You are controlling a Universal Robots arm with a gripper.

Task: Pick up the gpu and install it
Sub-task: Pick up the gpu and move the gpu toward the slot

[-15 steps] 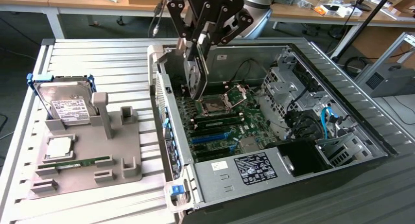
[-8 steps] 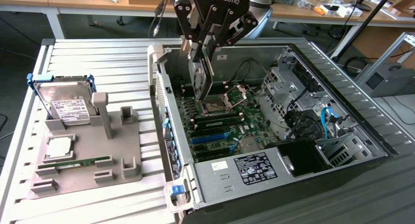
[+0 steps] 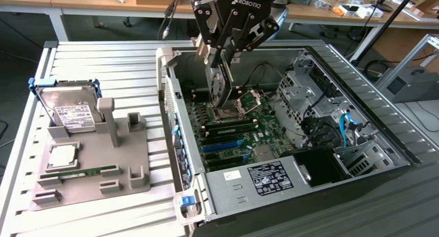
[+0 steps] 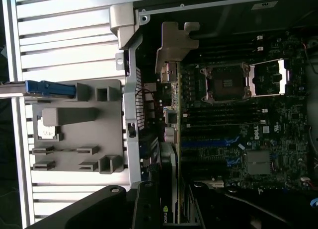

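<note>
My gripper (image 3: 223, 54) hangs over the open computer case (image 3: 357, 83) and is shut on the gpu (image 3: 221, 85). The gpu is a thin dark card held on edge, hanging down toward the motherboard (image 3: 237, 131) near the CPU socket. In the wrist view the gpu (image 4: 171, 139) runs edge-on from the gripper (image 4: 171, 211) out to its silver bracket (image 4: 175, 45), which lies near the top of the picture. The blue expansion slots (image 3: 223, 147) sit lower on the board, apart from the card.
A grey fixture tray (image 3: 130, 160) at the exterior view's left holds a silver hard drive (image 3: 69, 111), a green memory stick (image 3: 82, 171) and a small chip. The case's drive cage (image 3: 305, 88) and cables stand at the exterior view's right.
</note>
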